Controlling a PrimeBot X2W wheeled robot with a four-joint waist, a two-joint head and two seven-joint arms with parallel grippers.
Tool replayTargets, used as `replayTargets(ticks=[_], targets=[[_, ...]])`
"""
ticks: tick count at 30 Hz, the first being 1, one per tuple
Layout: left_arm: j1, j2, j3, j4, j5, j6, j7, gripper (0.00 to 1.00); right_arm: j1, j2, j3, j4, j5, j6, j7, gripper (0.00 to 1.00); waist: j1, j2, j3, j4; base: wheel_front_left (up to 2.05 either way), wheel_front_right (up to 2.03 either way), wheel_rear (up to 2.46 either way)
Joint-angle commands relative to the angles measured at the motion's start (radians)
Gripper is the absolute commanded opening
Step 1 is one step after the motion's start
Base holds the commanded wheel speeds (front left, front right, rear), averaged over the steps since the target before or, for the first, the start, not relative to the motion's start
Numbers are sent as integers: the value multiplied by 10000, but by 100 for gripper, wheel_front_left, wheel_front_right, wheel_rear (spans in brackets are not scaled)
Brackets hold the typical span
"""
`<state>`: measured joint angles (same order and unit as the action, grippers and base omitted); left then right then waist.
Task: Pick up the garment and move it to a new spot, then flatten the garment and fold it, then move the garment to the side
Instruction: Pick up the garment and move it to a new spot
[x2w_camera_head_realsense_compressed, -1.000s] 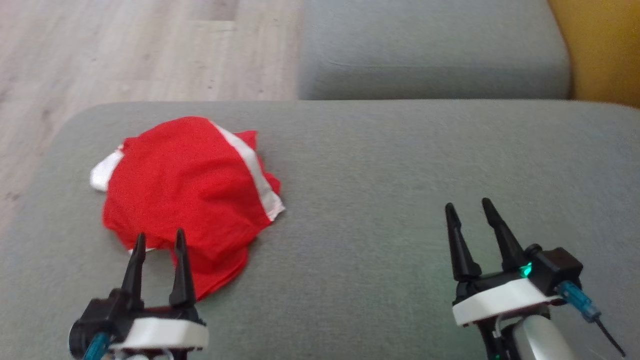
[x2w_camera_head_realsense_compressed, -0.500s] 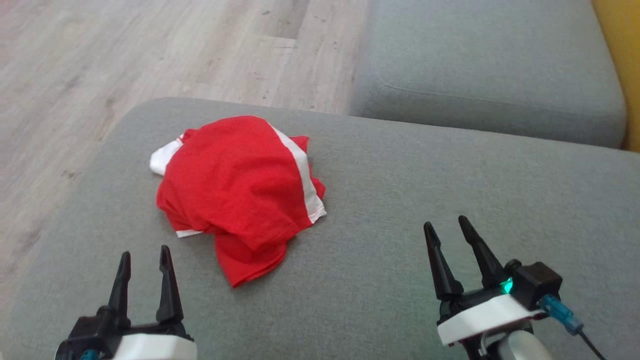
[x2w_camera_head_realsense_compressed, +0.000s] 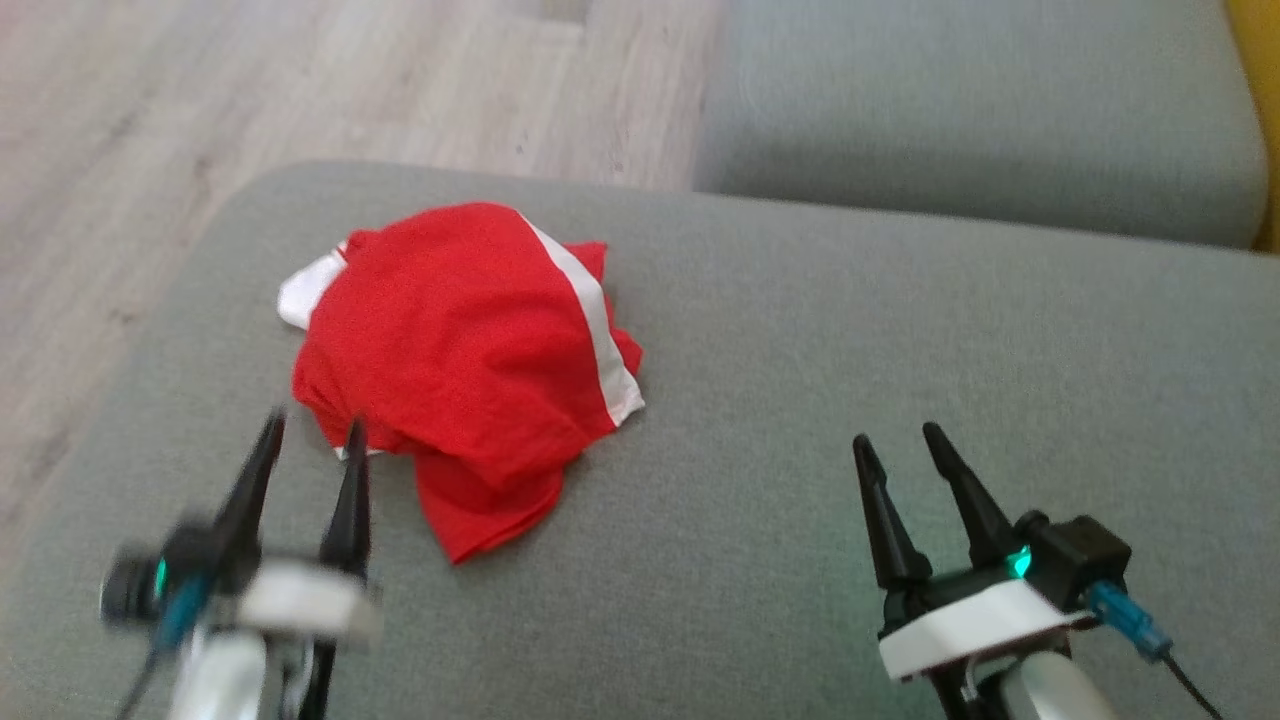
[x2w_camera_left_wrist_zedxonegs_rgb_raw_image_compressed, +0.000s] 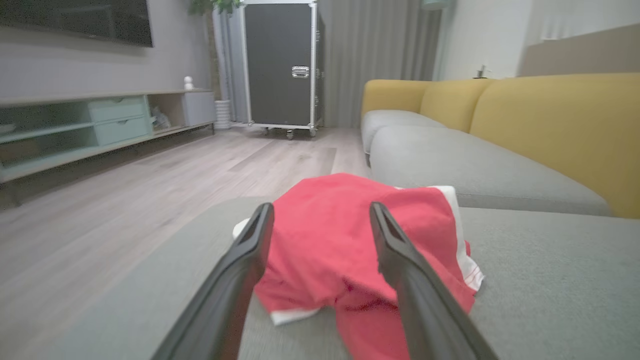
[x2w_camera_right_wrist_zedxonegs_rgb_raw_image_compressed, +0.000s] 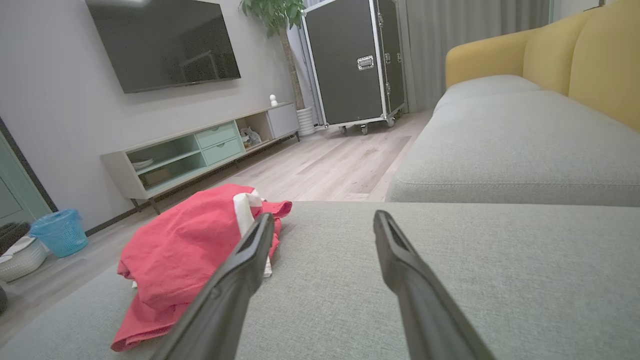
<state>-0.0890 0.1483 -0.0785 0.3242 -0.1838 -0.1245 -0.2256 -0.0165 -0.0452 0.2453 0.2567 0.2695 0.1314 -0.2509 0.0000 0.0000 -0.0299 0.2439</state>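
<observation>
Head view: the garment (x2w_camera_head_realsense_compressed: 455, 340) is lying bunched on the sofa (x2w_camera_head_realsense_compressed: 850, 350), unlifted, with the left gripper (x2w_camera_head_realsense_compressed: 315, 425) hovering beside it, wide open and empty. Left wrist view: its fingers (x2w_camera_left_wrist_zedxonegs_rgb_raw_image_compressed: 250, 250) are framing the heap. Right wrist view: the right gripper (x2w_camera_right_wrist_zedxonegs_rgb_raw_image_compressed: 324, 216) is gaping empty, well apart from the garment. I judge every step is waiting.

Your right pincer (x2w_camera_head_realsense_compressed: 897, 434): two tapering black fingers (x2w_camera_head_realsense_compressed: 885, 530), white collar (x2w_camera_head_realsense_compressed: 960, 625), green light (x2w_camera_head_realsense_compressed: 1018, 563), blue cable plug (x2w_camera_head_realsense_compressed: 1125, 615). Your left pincer (x2w_camera_head_realsense_compressed: 316, 422) looks the same, blurred.
</observation>
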Motion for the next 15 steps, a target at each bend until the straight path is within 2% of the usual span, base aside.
replayTargets(ticks=[1, 4, 7, 12, 15], targets=[[-1125, 257, 70, -225, 34, -36, 147, 100, -636, -50, 142, -364, -89, -7, -109, 100, 0, 0, 311, -182, 0, 0, 0], [-2579, 955, -1229, 166, -508, -54, 1047, 100, -840, -50, 69, -423, -218, -7, -109, 100, 0, 0, 784, -397, 0, 0, 0], [-4179, 1849, -3070, 424, -1374, -57, 2310, 100, -1106, -50, -119, -492, -343, -7, -109, 100, 0, 0, 1348, -529, 0, 0, 0], [-6464, 3164, -5598, 669, -3328, -59, 4114, 100, -1579, -50, -176, -607, -432, -7, -109, 100, 0, 0, 2102, -907, 0, 0, 0], [-7307, 3656, -6647, 866, -4443, -60, 4778, 100, -1717, -50, -288, -667, -240, -7, -109, 100, 0, 0, 2357, -1106, 0, 0, 0]])
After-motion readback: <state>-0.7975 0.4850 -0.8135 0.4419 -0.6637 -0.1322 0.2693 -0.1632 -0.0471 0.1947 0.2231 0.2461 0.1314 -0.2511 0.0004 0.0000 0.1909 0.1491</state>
